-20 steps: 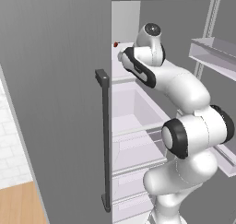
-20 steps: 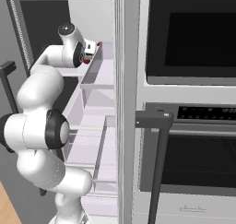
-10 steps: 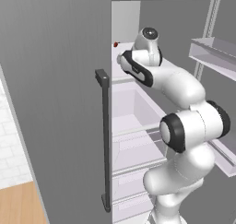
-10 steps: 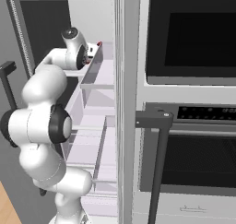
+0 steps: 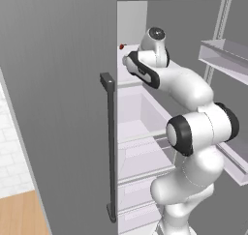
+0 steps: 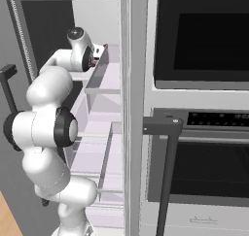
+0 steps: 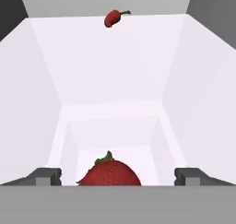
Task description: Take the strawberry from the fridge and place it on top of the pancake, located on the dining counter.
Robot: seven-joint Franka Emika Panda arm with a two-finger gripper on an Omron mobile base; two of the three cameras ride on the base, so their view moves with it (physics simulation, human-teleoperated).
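Observation:
The fridge [image 5: 58, 108] stands open, white inside, and my arm reaches onto its upper shelf. The strawberry [image 7: 109, 172], red with a green top, lies on the white shelf floor low in the hand view. My gripper [image 7: 118, 178] is open. Its two dark fingertips [image 7: 46, 176] stand wide on either side of the berry, apart from it. From the right base view the hand [image 6: 90, 60] sits well in over the shelf. The pancake and the dining counter are out of view.
A small red pepper-like thing [image 7: 113, 18] lies at the back of the same shelf. The open door's bins [image 5: 225, 55] jut out on the right. Clear drawers [image 5: 140, 156] sit below. A built-in oven [image 6: 199, 36] flanks the fridge with its dark bar handle [image 6: 163, 128].
The hand has pushed slightly deeper onto the upper shelf. The jaws stay wide.

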